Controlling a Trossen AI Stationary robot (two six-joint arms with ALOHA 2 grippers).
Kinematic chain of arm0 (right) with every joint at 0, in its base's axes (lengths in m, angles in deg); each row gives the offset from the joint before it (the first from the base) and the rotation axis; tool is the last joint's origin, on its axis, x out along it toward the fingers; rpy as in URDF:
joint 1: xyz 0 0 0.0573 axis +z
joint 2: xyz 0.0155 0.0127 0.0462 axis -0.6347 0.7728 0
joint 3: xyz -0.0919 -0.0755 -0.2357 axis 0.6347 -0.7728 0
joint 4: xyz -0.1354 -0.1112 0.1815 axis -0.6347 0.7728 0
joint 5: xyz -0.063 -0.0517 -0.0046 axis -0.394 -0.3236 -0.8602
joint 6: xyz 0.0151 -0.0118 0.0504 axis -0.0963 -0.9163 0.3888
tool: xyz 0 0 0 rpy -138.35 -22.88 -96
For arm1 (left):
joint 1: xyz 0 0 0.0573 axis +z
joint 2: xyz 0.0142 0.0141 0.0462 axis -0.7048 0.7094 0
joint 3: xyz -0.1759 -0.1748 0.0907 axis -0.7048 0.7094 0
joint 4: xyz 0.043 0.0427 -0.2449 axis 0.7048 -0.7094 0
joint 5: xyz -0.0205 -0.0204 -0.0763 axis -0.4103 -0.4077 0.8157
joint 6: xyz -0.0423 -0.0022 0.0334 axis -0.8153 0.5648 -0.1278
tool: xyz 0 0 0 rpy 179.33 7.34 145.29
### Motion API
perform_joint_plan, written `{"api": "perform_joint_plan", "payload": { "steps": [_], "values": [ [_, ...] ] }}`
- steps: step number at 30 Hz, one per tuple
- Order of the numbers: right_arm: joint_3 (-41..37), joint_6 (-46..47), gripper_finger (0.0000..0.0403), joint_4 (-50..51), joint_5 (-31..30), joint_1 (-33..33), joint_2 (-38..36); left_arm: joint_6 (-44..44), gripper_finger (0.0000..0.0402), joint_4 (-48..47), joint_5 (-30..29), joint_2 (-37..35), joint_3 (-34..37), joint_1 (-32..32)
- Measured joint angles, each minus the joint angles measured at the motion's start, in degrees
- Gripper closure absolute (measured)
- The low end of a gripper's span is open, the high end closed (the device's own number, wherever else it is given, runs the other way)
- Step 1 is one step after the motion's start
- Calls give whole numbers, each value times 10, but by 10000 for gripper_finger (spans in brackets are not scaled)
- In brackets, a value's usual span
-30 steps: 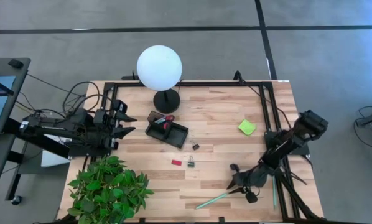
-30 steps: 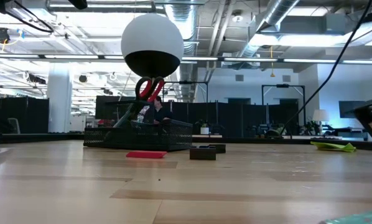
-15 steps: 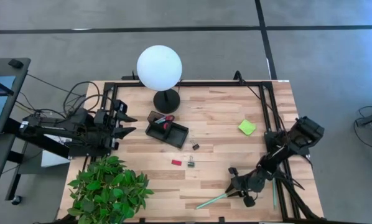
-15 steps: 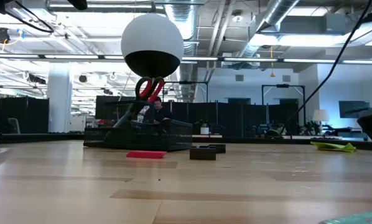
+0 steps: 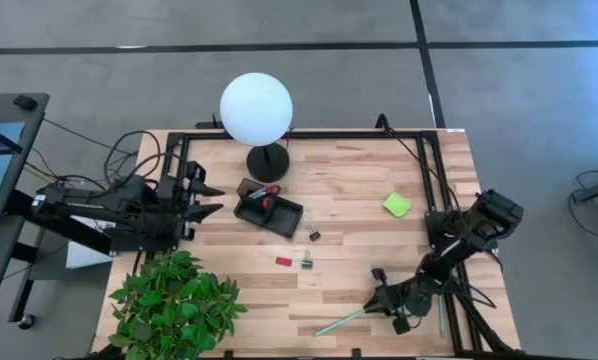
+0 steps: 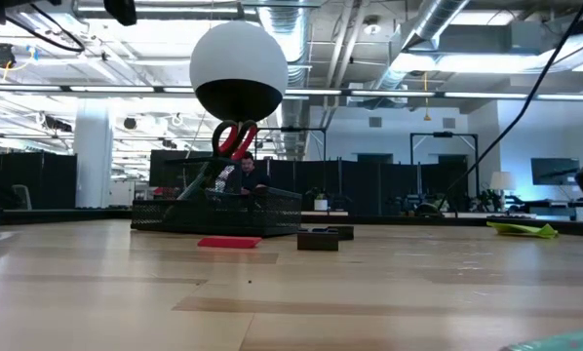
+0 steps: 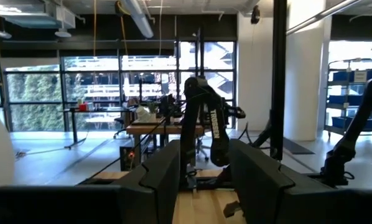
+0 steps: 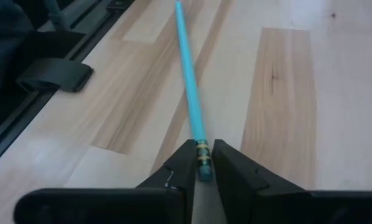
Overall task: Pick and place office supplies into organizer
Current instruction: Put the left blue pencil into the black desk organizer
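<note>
Right gripper (image 8: 203, 163) low on the worktop (image 5: 359, 210), jaws pinching the end of the light-green pen (image 8: 189, 87) — pen's banded tip sits right between the jaws, rest of the shaft runs straight out ahead of them, lying flat on the wood. Contact looks made on both sides but hard to say if fully clamped

Pen judged light, stiff, thin and round, smooth body: likely to roll or pivot in the jaws since the hold is at the very end, not mid-shaft. A hold nearer the middle would swing less; with this end grip, lift slow and keep it level

Organizer (image 5: 269, 211) well apart from the right jaws, across the worktop, beside the lamp base (image 5: 267, 160); red-handled scissors (image 5: 267, 193) already stand in it. Sticky-note pad (image 5: 397, 205), small red block (image 5: 284, 261) and black clips (image 5: 310, 250) lie loose on the wood

Left gripper (image 5: 201, 199) waits above the worktop, just inside its left edge, jaws spread, nothing between them
</note>
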Motion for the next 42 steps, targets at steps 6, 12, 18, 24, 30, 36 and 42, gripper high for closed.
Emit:
{"api": "perform_joint_plan", "payload": {
  "steps": [6, 12, 18, 24, 30, 36, 42],
  "values": [
    [21, -1, 345, -30, -14, -16, 44, -2, 269, -7, -1, 0, 0, 0],
    [33, -26, 341, -76, -24, -23, 79, -2, 269, -7, -1, 0, 0, 0],
    [30, -26, 344, -82, -10, -27, 79, -3, 269, -7, -1, 0, 0, 0],
    [29, -26, 389, -92, 27, -44, 79, -3, 269, -7, -1, 0, 0, 0],
    [28, -31, 381, -86, 52, -53, 65, -3, 269, -7, -1, 0, 0, 0],
    [21, -82, 395, -71, 5, -77, 24, -6, 269, -7, -1, 0, 0, 0],
    [25, -137, 402, -54, -68, -150, -29, -24, 269, -7, -1, 0, 0, 0]
  ]
}}
